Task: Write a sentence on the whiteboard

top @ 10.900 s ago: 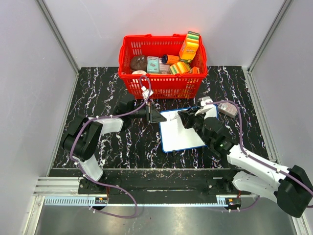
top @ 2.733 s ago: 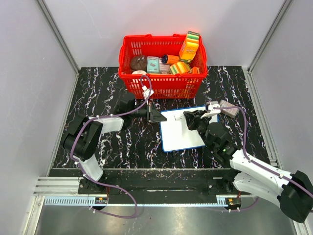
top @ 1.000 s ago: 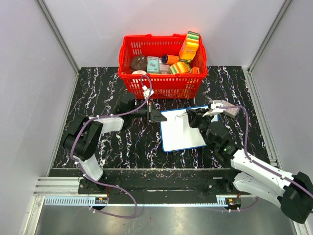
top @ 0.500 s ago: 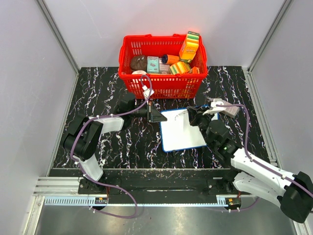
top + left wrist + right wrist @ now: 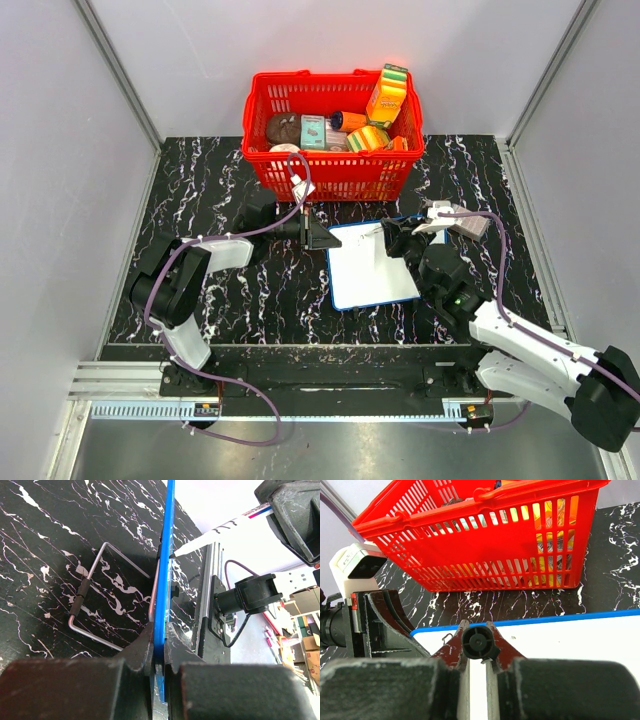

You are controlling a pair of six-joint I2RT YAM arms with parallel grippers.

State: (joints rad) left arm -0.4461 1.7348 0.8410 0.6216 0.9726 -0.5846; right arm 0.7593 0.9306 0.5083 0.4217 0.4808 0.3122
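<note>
My left gripper (image 5: 159, 667) is pinched tight on the blue rim of the whiteboard (image 5: 370, 275). My right gripper (image 5: 478, 655) clamps a marker (image 5: 220, 532), tip against the board's far edge. The board sits on the black marbled table (image 5: 230, 290), just before a red basket (image 5: 330, 165), with grey walls (image 5: 300, 40) around.

whiteboard (image 5: 375, 272): nothing legible | marker (image 5: 225, 530) print: too blurred to read

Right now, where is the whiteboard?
In the top view the whiteboard sits right of centre, on the near side of the red basket, left edge clamped in the left gripper, with the right gripper holding a marker at its far edge.
</note>
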